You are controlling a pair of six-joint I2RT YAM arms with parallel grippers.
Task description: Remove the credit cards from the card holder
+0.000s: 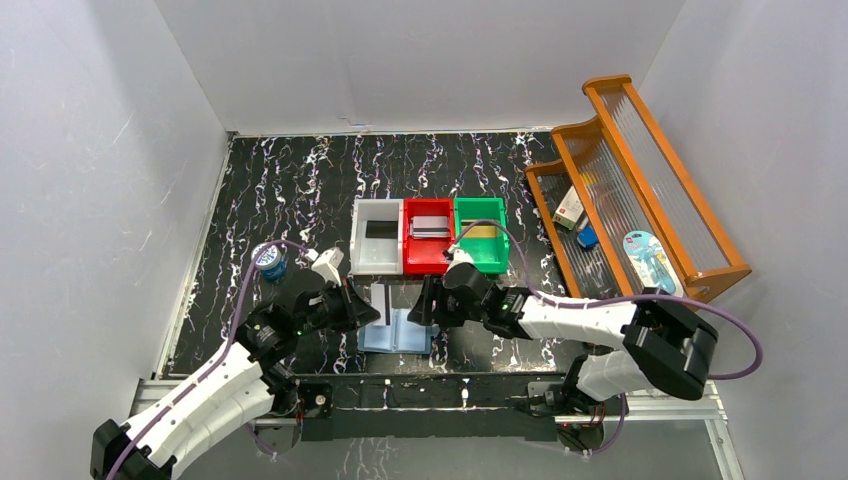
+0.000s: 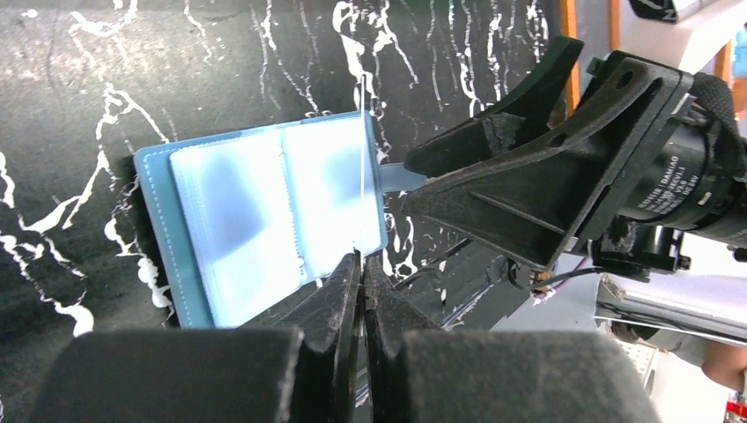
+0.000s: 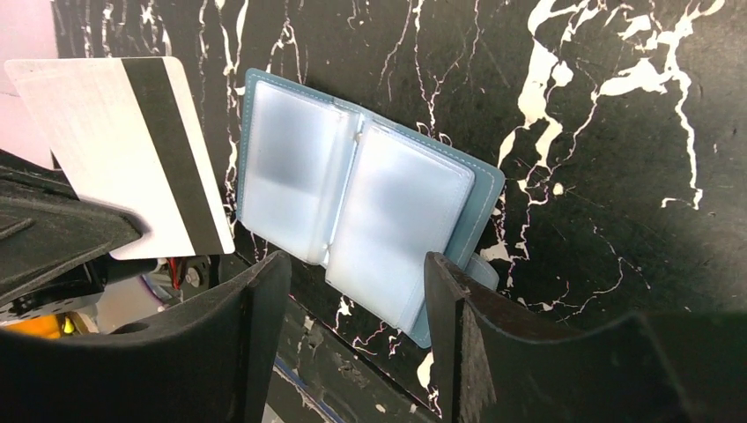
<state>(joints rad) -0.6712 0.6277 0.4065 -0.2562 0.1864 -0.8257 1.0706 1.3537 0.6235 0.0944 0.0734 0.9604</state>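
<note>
white, black-striped credit card [image 3: 123, 150] pinched edgewise in left gripper [image 2: 361, 264], free of open card holder [image 3: 352, 211] beside it; right gripper [image 3: 354, 260] spread wide over holder; bins [image 1: 428, 266] beyond.

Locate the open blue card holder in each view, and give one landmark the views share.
Top external: card holder lies open at bottom centre, between the arms' ends.
Left wrist: card holder centre left, above the left fingers.
Right wrist: card holder centre, above the open right fingers.
Shared landmark: striped card, edge-on in the left wrist view.
</note>
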